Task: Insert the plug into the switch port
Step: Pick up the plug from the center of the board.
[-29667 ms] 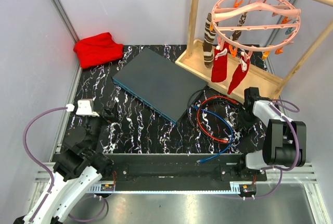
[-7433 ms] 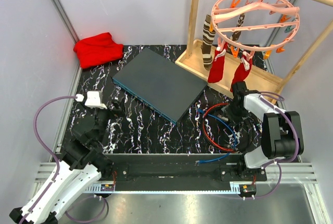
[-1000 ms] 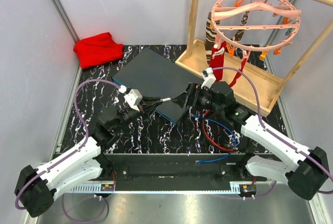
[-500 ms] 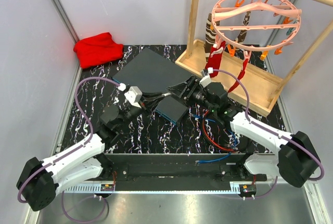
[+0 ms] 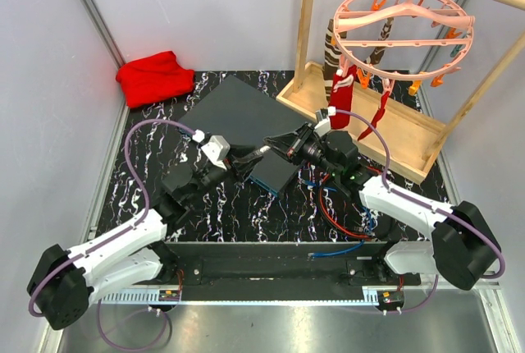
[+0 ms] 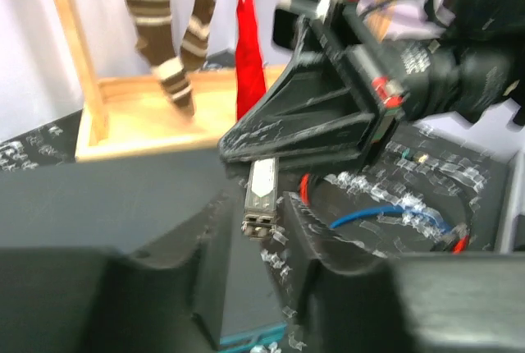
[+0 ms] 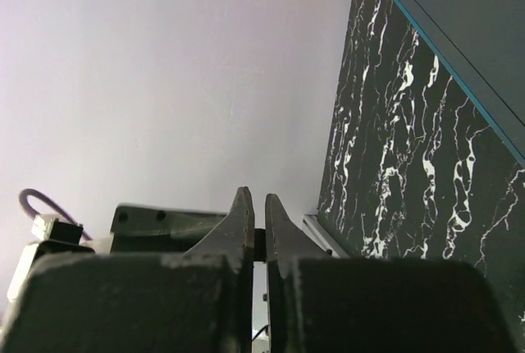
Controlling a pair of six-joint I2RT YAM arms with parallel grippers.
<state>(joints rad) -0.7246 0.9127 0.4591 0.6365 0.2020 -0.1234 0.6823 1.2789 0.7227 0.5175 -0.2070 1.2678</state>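
The plug (image 6: 262, 193), a small silver module, hangs in the air over the switch (image 5: 238, 111), a flat dark grey box with a teal front edge (image 6: 246, 341). My right gripper (image 6: 246, 149) is shut on the plug's far end; in the right wrist view a dark sliver of the plug (image 7: 259, 242) shows between the nearly closed fingers of that gripper (image 7: 255, 197). My left gripper (image 6: 262, 226) faces it, jaws standing apart on either side of the plug's near end with small gaps. From above, both grippers meet over the middle of the switch.
Red and blue cables (image 5: 344, 205) coil on the black marbled table right of the switch. A wooden rack base (image 5: 410, 135) stands behind, with a pink round hanger (image 5: 402, 20) carrying socks. A red cloth (image 5: 154, 76) lies at the back left.
My right gripper moved left to the plug and closed on it. My left gripper, which held the plug, has opened its jaws around it.
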